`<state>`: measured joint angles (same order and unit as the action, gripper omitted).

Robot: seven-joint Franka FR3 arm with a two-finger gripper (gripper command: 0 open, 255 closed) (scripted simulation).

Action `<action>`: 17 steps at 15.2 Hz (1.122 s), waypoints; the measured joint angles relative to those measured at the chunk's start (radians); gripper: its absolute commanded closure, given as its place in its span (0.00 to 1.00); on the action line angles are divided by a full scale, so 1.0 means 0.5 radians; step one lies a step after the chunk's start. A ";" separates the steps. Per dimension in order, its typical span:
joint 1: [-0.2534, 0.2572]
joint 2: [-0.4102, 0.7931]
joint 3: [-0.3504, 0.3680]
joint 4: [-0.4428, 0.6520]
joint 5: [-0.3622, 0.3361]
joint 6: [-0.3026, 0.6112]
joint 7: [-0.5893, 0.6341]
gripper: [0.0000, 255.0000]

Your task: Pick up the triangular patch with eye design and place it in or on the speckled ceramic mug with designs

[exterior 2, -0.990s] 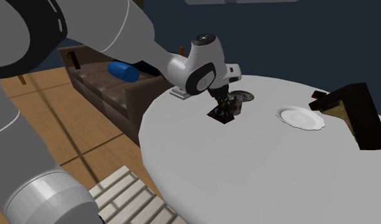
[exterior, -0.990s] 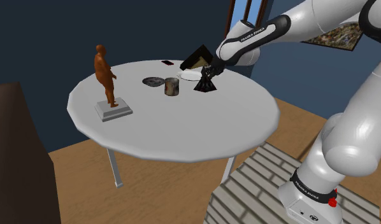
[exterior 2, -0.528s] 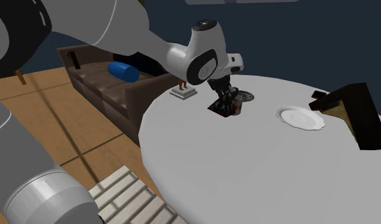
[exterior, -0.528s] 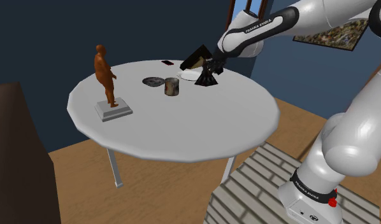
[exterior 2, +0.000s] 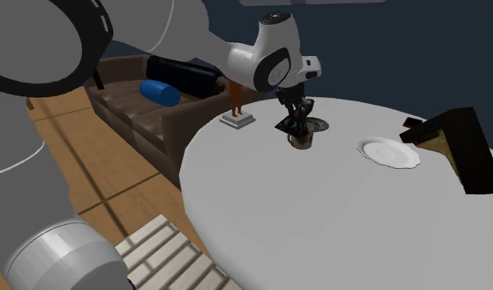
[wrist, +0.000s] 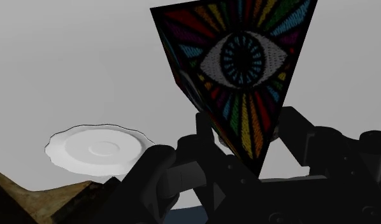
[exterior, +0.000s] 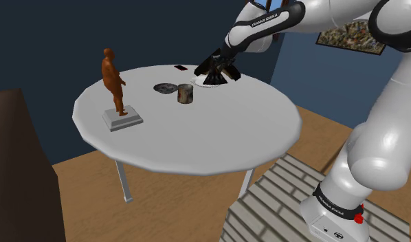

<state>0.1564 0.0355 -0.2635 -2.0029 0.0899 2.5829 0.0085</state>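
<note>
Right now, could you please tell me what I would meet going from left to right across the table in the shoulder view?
Orange figurine → dark dish → mug → claw holding the patch.

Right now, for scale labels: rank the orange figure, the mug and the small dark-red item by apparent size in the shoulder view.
1. orange figure
2. mug
3. small dark-red item, farther off, so less sure
</note>
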 measured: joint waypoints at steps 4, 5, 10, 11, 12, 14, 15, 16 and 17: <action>0.008 0.291 0.021 0.402 0.057 -0.118 0.030 1.00; -0.002 0.361 0.025 0.493 0.079 -0.143 0.020 1.00; -0.028 0.801 0.058 1.153 0.130 -0.370 0.079 1.00; -0.040 0.910 0.065 1.319 0.140 -0.427 0.094 1.00; -0.050 1.002 0.070 1.461 0.146 -0.479 0.107 1.00; -0.085 1.199 0.082 1.794 0.161 -0.614 0.129 1.00; -0.094 1.255 0.087 1.882 0.165 -0.646 0.136 1.00; -0.095 1.286 0.089 1.917 0.166 -0.651 0.142 1.00; -0.095 1.294 0.090 1.907 0.168 -0.633 0.141 1.00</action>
<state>0.1092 0.6826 -0.2184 -1.0495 0.1741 2.2665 0.0787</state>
